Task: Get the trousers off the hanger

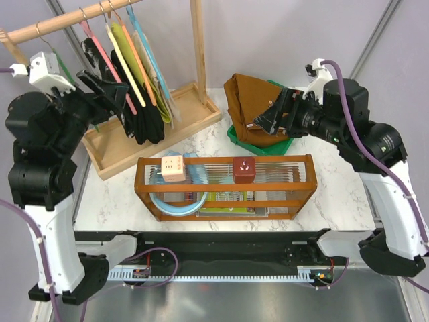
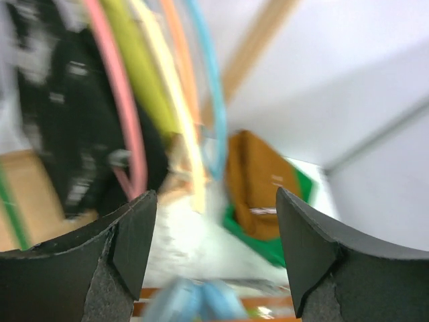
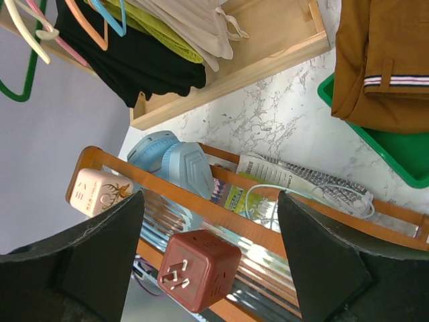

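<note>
The rust-brown trousers (image 1: 249, 106) lie bunched in a green tray (image 1: 236, 136) at the back right, off any hanger. They also show in the right wrist view (image 3: 379, 60) and, blurred, in the left wrist view (image 2: 258, 178). The green hanger (image 3: 27, 70) hangs bare at the left end of the rail, partly hidden behind my left arm in the top view (image 1: 64, 69). My left gripper (image 1: 110, 92) is open and empty in front of the hanging clothes; its jaws also show in its wrist view (image 2: 216, 201). My right gripper (image 1: 268, 118) is open and empty just in front of the trousers, also seen in its wrist view (image 3: 211, 261).
A wooden clothes rack (image 1: 198, 47) holds pink (image 1: 107, 60), yellow, orange and blue hangers, a black garment (image 1: 141, 114) and an olive one. A wooden shelf frame (image 1: 224, 182) in front carries a cream plug cube (image 1: 173, 168), a red-brown plug cube (image 1: 242, 170), blue headphones and magazines.
</note>
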Tool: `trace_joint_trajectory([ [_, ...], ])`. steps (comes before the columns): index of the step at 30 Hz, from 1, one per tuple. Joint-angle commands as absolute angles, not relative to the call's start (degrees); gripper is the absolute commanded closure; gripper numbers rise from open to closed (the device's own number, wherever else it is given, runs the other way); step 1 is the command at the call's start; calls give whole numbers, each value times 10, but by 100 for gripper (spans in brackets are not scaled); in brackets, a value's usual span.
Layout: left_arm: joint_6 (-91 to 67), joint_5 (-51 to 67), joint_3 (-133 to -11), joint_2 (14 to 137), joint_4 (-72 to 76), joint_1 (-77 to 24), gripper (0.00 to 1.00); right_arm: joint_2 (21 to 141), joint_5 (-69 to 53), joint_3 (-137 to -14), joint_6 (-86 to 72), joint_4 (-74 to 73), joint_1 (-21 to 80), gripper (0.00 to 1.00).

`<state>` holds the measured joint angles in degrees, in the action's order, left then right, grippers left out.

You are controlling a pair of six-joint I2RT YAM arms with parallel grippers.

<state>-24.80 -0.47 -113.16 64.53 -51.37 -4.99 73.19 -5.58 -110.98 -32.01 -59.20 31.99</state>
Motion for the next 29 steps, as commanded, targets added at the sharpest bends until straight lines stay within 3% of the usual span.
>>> trace_joint_trajectory([
  [1,-374,203,-1094,592,-493,-50,21,688,-27,-1083,-373,-590,320,11],
  [4,-419,262,-1050,539,-433,-50,21,662,-17,-1066,-402,-591,319,2],
  [19,-780,486,-741,322,-24,-50,20,542,38,-972,-549,-598,319,2],
  [29,-1044,476,-600,253,300,-51,20,462,32,-889,-604,-585,320,2],
])
